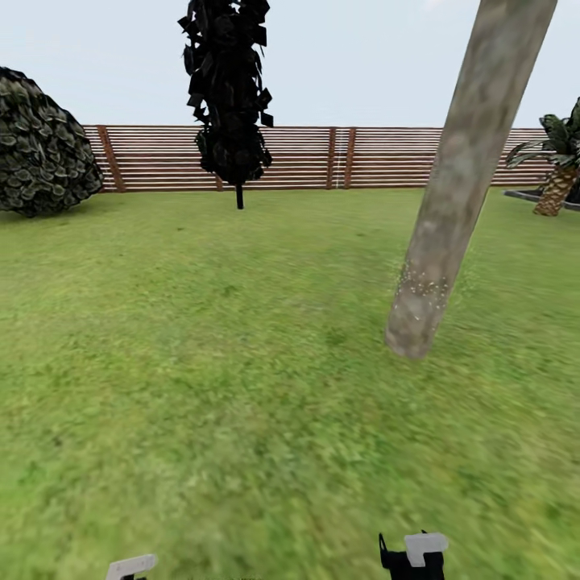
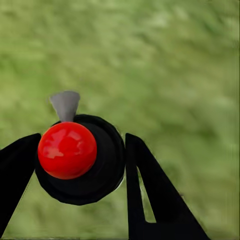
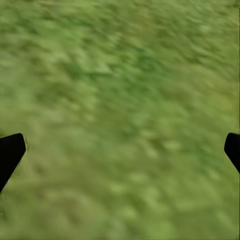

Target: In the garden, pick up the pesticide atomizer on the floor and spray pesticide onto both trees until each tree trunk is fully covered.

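The pesticide atomizer (image 2: 102,170) is a black bottle with a round red top (image 2: 67,150) and a grey nozzle (image 2: 65,104). My left gripper (image 2: 82,141) is shut on it, one black finger on each side, above blurred grass. One tree trunk (image 1: 455,201), pale grey-brown and mottled, leans across the right of the head view, with its base in the lawn. A band of small white specks (image 1: 423,286) shows low on the trunk. My right gripper (image 3: 125,142) is open over grass with nothing between its fingers.
The garden lawn (image 1: 209,362) runs back to a brown slat fence (image 1: 322,157). A black narrow conifer (image 1: 229,89) stands at the back centre, a round dark bush (image 1: 40,149) at the left, a short palm (image 1: 560,165) at the right. White arm parts (image 1: 424,548) show at the bottom edge.
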